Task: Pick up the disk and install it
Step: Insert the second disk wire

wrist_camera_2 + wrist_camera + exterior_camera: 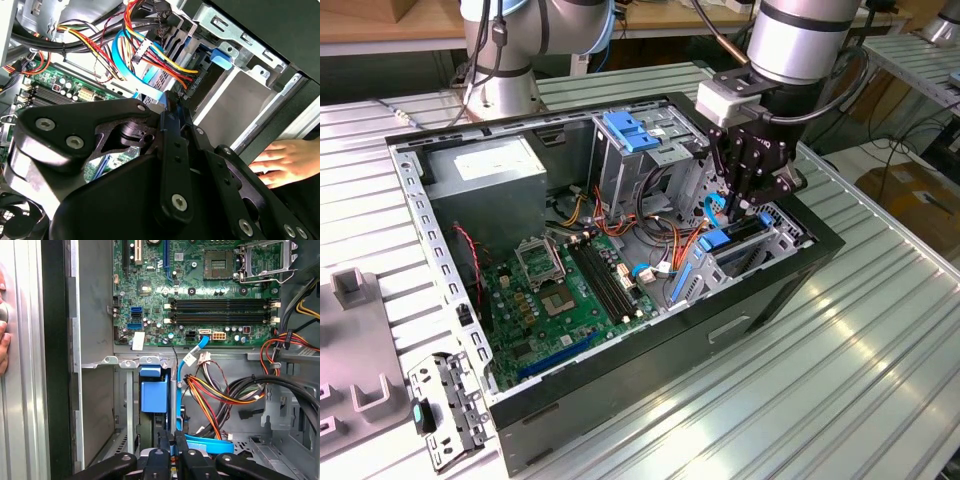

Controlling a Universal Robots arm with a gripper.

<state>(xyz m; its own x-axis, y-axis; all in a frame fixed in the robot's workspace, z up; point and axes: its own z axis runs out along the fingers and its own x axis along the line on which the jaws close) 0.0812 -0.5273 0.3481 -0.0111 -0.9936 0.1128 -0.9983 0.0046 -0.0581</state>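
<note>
The black two-fingered gripper (748,205) hangs low over the open black computer case (760,300), at the drive bay on the exterior view's right. Its fingers (172,450) are drawn close together, nearly touching, pinching the blue cable. The flat grey disk with bright blue rails (720,248) stands on edge in that bay, just below the fingertips, its blue end (153,395) beside the green motherboard (570,290). A person's hand (285,162) rests at the edge of the ribbed table.

Bright overhead light; glare streaks the ribbed table (840,370); case interior shadowed.
</note>
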